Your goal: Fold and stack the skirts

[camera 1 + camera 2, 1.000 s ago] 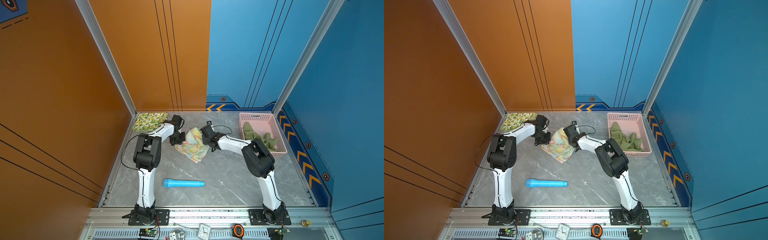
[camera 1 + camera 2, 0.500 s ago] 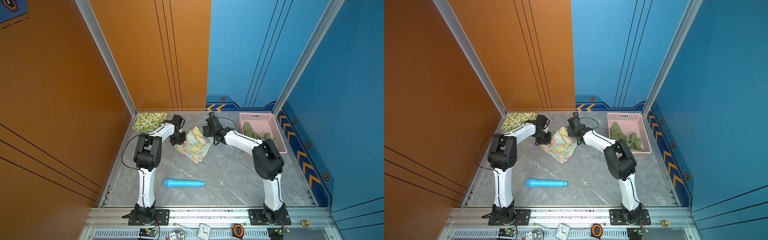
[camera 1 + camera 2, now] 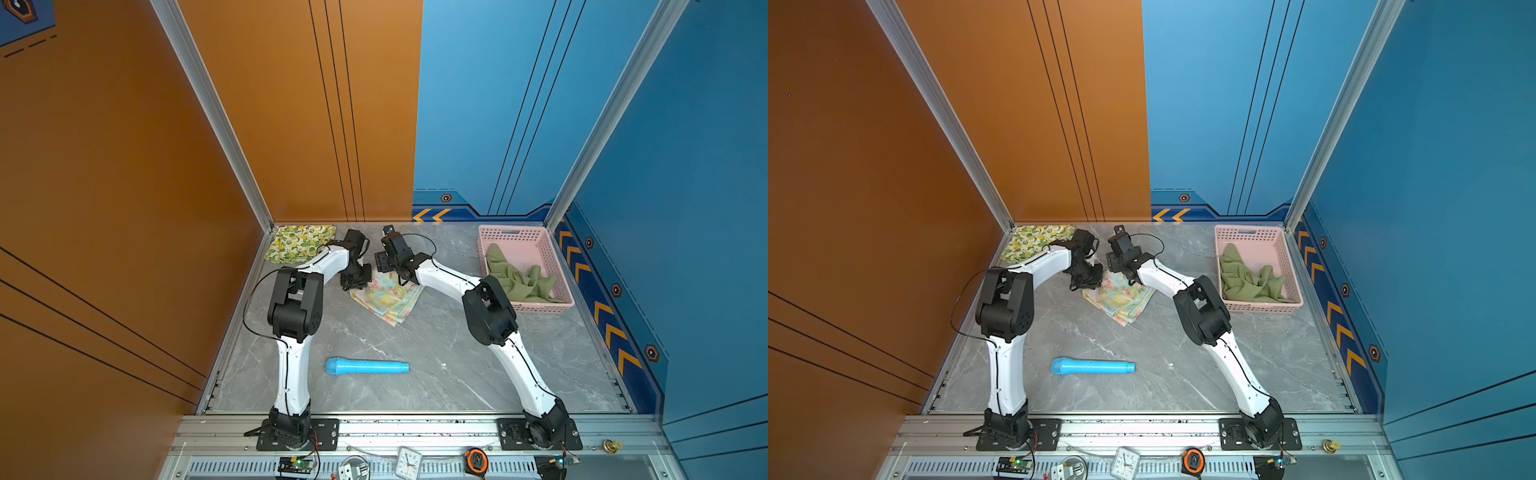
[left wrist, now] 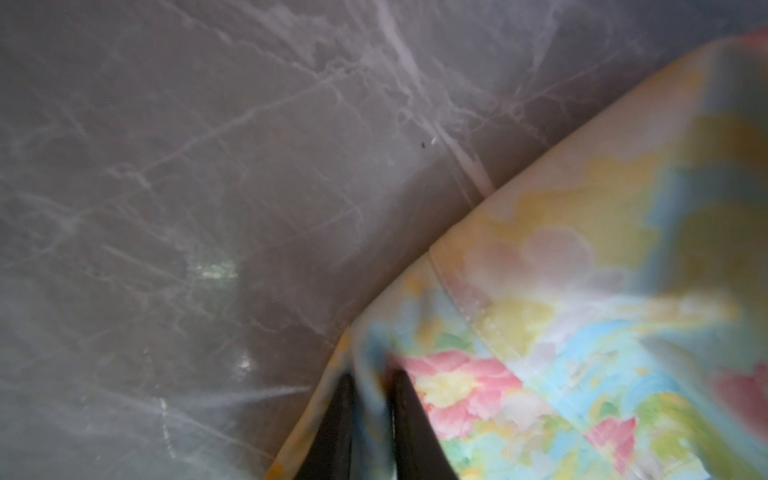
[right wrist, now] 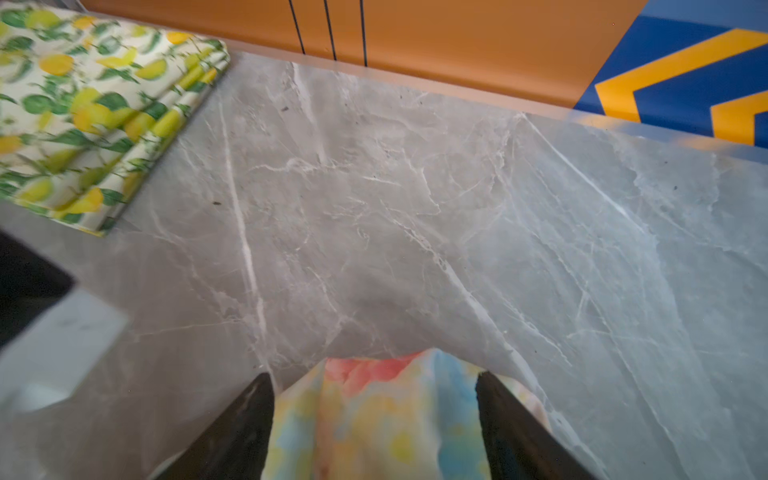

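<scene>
The pastel flowered skirt (image 3: 388,297) lies folded on the grey surface (image 3: 457,353), near the middle of its back edge. The left hand (image 4: 370,374) sits at the skirt's left corner, its fingers a narrow slit apart with cloth between them; whether they pinch it cannot be told. The right hand (image 5: 374,376) is spread wide over the skirt's back corner. The lemon skirt (image 3: 299,243) lies folded in the back left corner, and the olive skirt (image 3: 515,278) lies crumpled in the pink basket (image 3: 519,235) at the back right.
</scene>
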`<state>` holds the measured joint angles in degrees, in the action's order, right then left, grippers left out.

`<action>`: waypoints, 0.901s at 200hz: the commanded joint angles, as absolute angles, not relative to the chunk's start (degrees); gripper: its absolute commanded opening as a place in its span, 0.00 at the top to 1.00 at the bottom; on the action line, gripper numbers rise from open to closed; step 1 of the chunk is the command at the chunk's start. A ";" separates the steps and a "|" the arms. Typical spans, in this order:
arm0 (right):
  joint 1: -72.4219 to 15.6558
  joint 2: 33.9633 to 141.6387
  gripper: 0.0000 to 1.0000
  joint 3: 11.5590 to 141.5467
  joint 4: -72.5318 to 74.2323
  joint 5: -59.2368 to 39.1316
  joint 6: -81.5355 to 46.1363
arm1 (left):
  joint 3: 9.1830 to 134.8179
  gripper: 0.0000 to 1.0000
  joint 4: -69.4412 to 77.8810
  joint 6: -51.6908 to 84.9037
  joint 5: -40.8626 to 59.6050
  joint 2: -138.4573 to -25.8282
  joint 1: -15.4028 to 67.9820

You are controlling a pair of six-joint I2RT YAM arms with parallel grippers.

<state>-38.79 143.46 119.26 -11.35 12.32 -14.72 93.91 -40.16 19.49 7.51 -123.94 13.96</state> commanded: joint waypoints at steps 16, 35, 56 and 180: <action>-34.29 143.47 0.23 120.97 -15.53 18.62 -13.65 | 91.06 0.83 -42.71 19.51 6.70 -127.68 13.87; -31.25 141.61 0.23 118.86 -15.67 18.67 -14.04 | 90.80 0.84 -42.77 19.63 6.75 -127.96 13.85; -28.57 138.70 0.23 115.40 -15.03 17.97 -15.09 | 90.88 0.84 -42.72 19.77 6.79 -128.40 13.97; -22.26 114.76 0.30 86.54 -14.43 1.39 -31.90 | 96.51 0.33 -42.62 16.70 6.05 -121.42 20.50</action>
<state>-23.75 119.83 91.77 -12.93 5.72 -23.70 94.70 -38.87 19.38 8.10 -123.63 16.86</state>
